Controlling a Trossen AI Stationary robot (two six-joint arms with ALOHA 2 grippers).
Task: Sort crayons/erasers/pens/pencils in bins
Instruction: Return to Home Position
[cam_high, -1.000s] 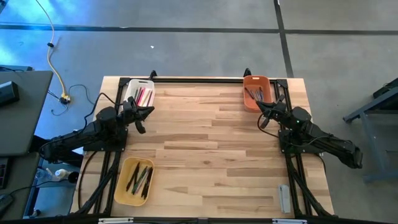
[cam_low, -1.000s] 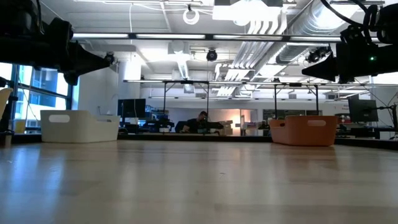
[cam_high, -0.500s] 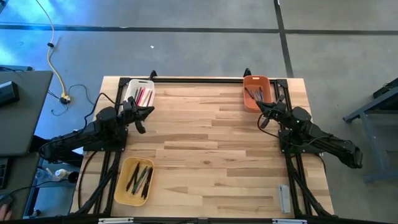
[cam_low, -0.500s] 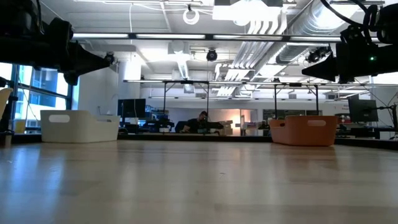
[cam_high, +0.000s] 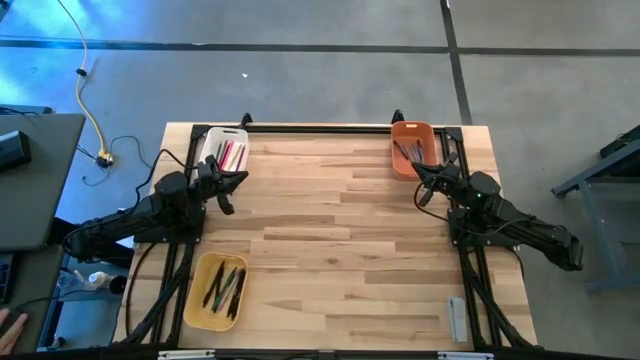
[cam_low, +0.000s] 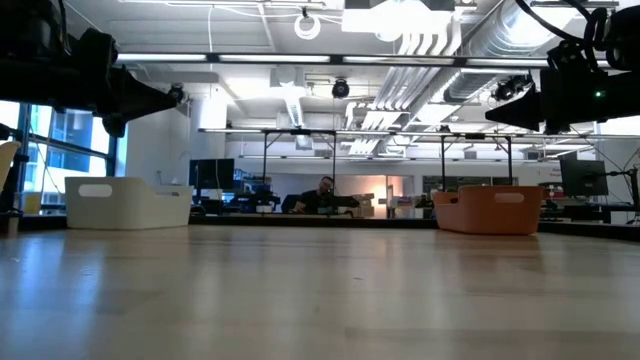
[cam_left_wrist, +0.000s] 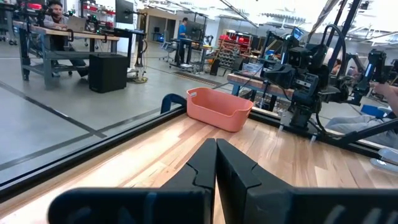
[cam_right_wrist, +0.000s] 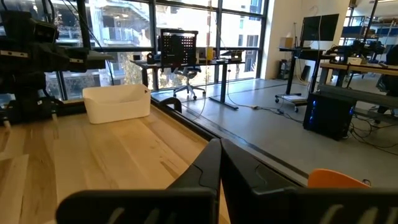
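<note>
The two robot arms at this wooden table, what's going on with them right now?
Nothing is being handled. The left claw and the right claw are both shut and empty, held above the table, the left by the white bin, the right by the orange bin. The sticks lie inside those two bins and the yellow bin.

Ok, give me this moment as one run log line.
left fingers shut, beside white bin | right fingers shut, beside orange bin | pens in yellow bin | nothing held
</note>
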